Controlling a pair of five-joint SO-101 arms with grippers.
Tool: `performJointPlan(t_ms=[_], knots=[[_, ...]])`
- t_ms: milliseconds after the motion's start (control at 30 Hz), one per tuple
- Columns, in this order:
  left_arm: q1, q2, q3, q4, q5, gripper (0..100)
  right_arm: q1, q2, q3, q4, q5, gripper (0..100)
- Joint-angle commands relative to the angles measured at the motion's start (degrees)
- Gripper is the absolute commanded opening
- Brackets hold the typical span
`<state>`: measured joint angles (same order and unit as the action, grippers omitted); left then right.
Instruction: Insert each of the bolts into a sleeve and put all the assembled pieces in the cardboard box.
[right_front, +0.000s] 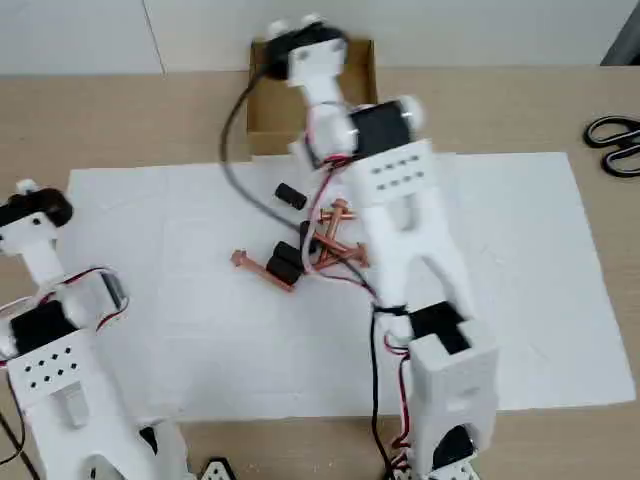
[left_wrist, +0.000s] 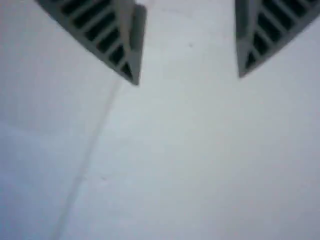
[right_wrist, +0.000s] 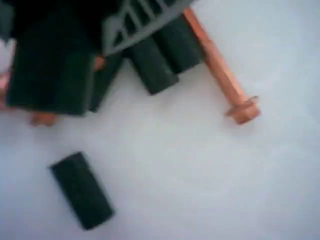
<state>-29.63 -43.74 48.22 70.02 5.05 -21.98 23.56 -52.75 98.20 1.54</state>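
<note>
Copper-coloured hex-head metal bolts and short black cylindrical sleeves lie heaped mid-sheet on the white paper sheet. The brown cardboard box sits at the sheet's far edge. The right gripper hangs over the heap, and I cannot tell its grip. The left gripper, by the sheet's left edge, is spread wide and empty.

Several copper bolts lie flat, tangled in a loose heap with black sleeves. A lone sleeve lies apart, nearer the cardboard box.
</note>
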Motion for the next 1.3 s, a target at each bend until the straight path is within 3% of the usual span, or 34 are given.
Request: performJointPlan(t_ms=[0,200,467,767,1000,1267], knots=[[4.57,-0.09,-0.66,-0.09,-0.18,13,5.41,-6.37,6.15,1.27,0.18,0.4],[9.49,0.0,-0.48,-1.32,-0.09,13,9.27,-8.92,23.65,-0.22,0.53,0.4],[9.58,0.0,-0.4,-2.11,0.0,13,15.08,-1.36,31.21,-6.37,0.44,0.4],[9.58,0.0,-0.31,-2.11,0.0,13,16.48,8.48,31.91,-8.31,0.44,0.4],[9.58,0.0,-0.31,-2.11,0.0,13,14.46,9.71,32.0,-8.22,0.53,8.8],[9.58,0.0,-0.31,-2.11,0.0,13,14.2,9.63,32.0,-8.22,1.05,9.5]])
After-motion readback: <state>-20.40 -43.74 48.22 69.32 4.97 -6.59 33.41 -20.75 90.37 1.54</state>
